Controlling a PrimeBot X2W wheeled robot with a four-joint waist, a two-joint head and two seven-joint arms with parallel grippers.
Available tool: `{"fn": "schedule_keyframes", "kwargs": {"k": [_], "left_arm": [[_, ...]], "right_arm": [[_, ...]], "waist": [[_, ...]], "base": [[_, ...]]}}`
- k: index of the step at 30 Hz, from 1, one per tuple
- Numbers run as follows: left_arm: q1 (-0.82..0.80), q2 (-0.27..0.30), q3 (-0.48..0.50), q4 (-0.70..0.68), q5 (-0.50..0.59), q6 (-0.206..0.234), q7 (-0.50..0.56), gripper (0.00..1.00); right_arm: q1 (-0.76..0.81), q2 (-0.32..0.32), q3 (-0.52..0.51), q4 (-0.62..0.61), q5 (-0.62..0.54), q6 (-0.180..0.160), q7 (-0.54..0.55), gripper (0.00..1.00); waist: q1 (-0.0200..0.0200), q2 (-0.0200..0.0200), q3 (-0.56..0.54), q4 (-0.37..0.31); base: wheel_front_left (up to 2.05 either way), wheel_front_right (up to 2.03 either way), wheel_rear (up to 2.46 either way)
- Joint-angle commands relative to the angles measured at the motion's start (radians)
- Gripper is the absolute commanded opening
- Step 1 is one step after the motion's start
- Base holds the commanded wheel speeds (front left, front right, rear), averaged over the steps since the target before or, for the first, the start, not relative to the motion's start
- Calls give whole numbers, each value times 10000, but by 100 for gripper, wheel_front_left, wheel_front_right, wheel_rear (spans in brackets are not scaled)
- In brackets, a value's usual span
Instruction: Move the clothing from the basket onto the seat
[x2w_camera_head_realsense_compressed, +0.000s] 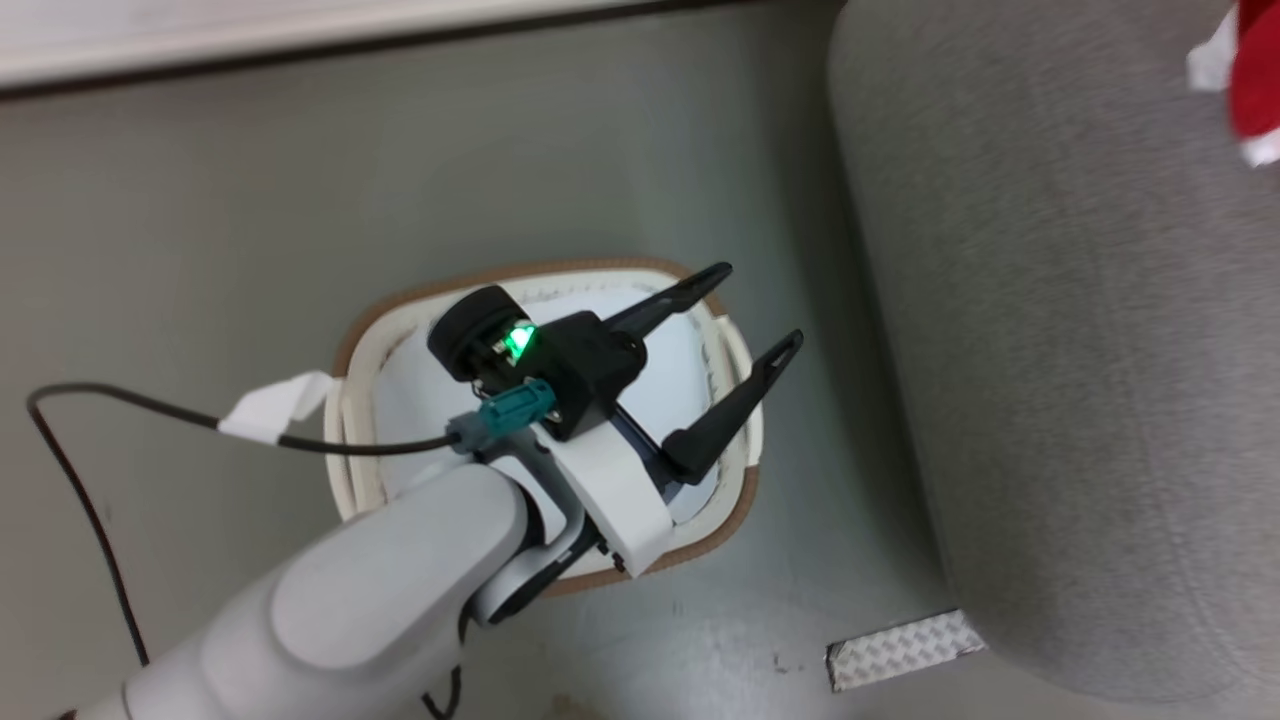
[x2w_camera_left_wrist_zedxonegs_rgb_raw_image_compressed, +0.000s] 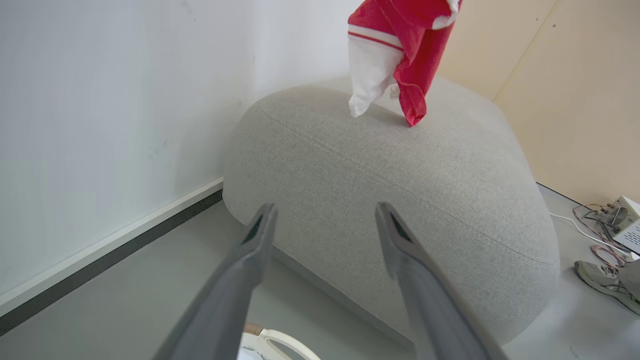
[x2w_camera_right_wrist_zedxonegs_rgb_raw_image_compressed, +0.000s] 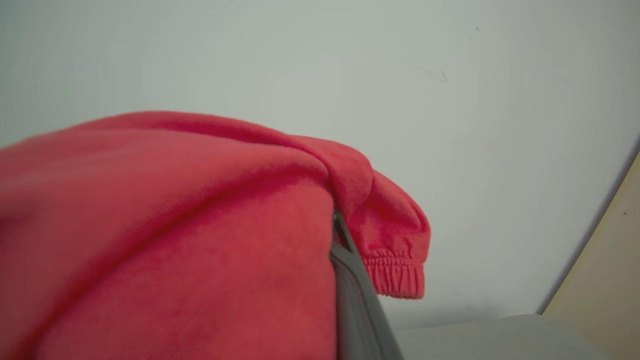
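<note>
The clothing (x2w_camera_left_wrist_zedxonegs_rgb_raw_image_compressed: 410, 55) is out of the basket (x2w_camera_head_realsense_compressed: 722, 520) and hangs in a bunch over the seat (x2w_camera_left_wrist_zedxonegs_rgb_raw_image_compressed: 400, 195), so the lift is done and the carry looks nearly done. In the left wrist view its red and white folds dangle above the far top of the grey cushion. The lowest tips are at or just above the fabric; from this angle I cannot tell whether they touch. In the head view a scrap of red and white shows at the upper right edge, past the seat's near side.

The right pincer (x2w_camera_right_wrist_zedxonegs_rgb_raw_image_compressed: 334, 222) is closed on the clothing. Red cloth drapes over it, with one dark finger (x2w_camera_right_wrist_zedxonegs_rgb_raw_image_compressed: 352, 305) showing beside an elastic cuff.

The left pincer (x2w_camera_head_realsense_compressed: 760, 305) is wide open and holds nothing. It hovers above the basket, its fingers pointing toward the seat.

Inside the basket something pale and white-blue (x2w_camera_head_realsense_compressed: 665, 385) shows under the arm, probably the basket's own lining, which is not part of the job. No red shows there.

What appears left is to lower the clothing onto the cushion, open the right pincer and draw the arm clear. Until that release, I judge the task unfinished.
</note>
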Motion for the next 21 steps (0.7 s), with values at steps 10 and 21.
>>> {"fn": "schedule_keyframes", "kwargs": {"k": [10, 21], "left_arm": [[-299, 522, 287, -339, 122, 145, -68, 100], [-208, 448, 284, -111, -55, 132, -317, 100]], "right_arm": [[78, -866, -497, 2329, -582, -25, 636, 0], [413, -1353, -213, 4958, -994, -25, 1212, 3]], "waist": [[-3, 0, 1767, 1026], [-3, 0, 1614, 1211]], "base": [[0, 0, 0], [0, 0, 0]]}}
